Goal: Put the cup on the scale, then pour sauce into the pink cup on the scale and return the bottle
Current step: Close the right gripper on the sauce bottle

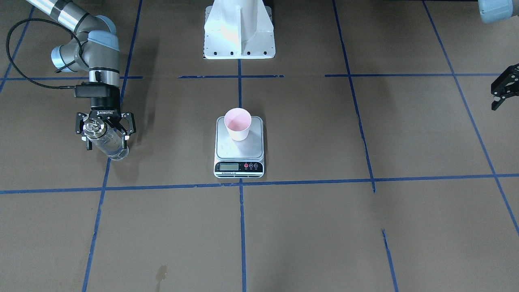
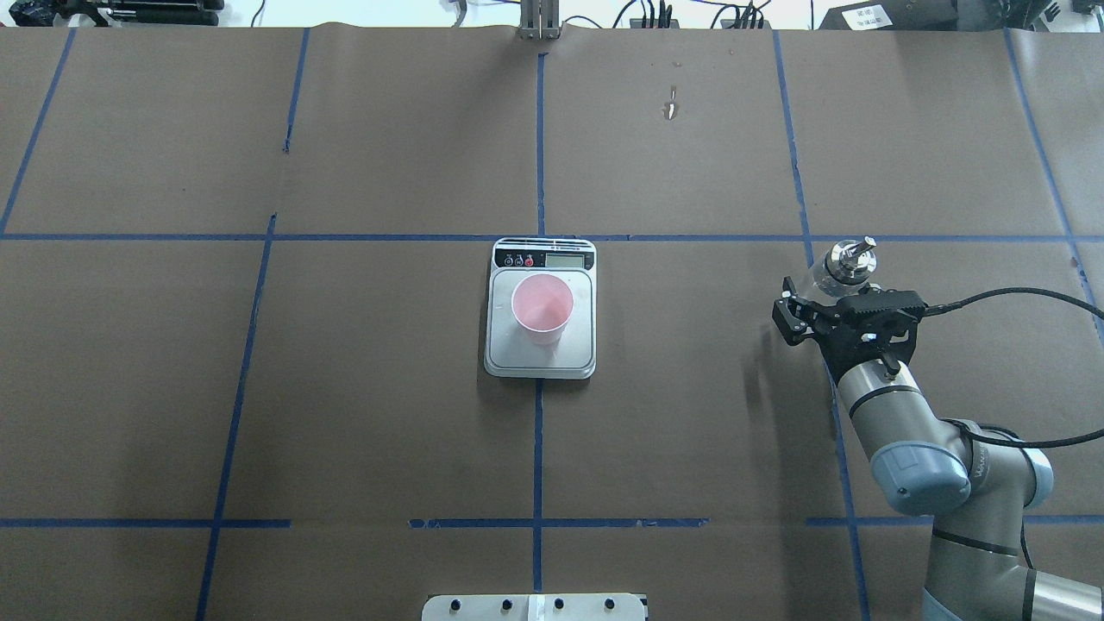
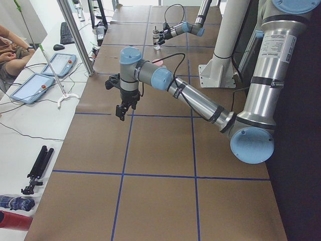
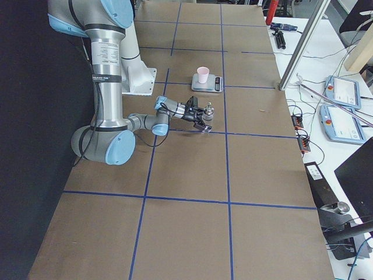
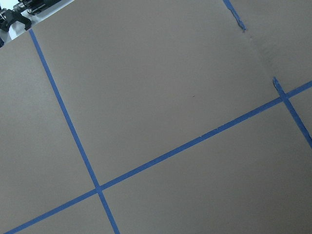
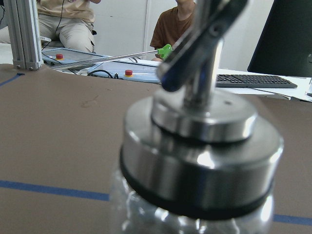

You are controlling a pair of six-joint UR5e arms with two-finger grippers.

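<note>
The pink cup stands upright on the far half of the scale, also in the overhead view. I cannot tell whether it holds liquid. The clear glass bottle with a metal collar and spout stands on the table far out on my right side, and also shows in the overhead view. Its collar fills the right wrist view. I cannot make out the sauce level. My right gripper is open, one finger on each side of the bottle. My left gripper hangs open and empty above the table, far from the scale.
The white robot base stands behind the scale. Blue tape lines grid the brown paper. A small stain marks the paper on the operators' side. Seated operators and control tablets are beyond the table's edge.
</note>
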